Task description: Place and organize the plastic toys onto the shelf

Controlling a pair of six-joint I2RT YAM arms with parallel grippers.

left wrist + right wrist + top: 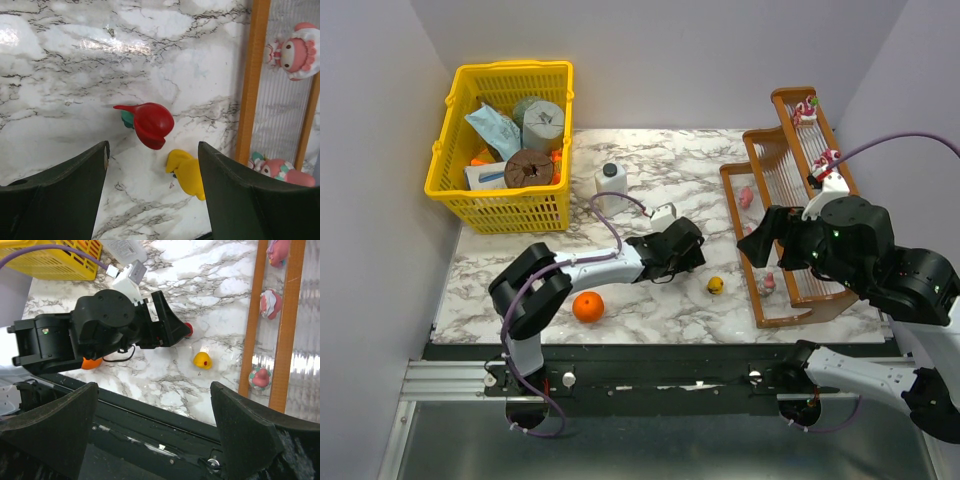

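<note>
My left gripper (152, 150) is open wide, low over the table (60, 75). A red toy (150, 122) and a yellow toy (187, 172) lie just ahead of it, near the shelf (252, 75). Pink toys (295, 50) sit on the shelf. My right gripper (154, 387) is open too, up high.

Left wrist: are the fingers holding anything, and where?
Nothing held. The left gripper is open; the red toy and yellow toy lie on the table, clear of both fingers.
</note>
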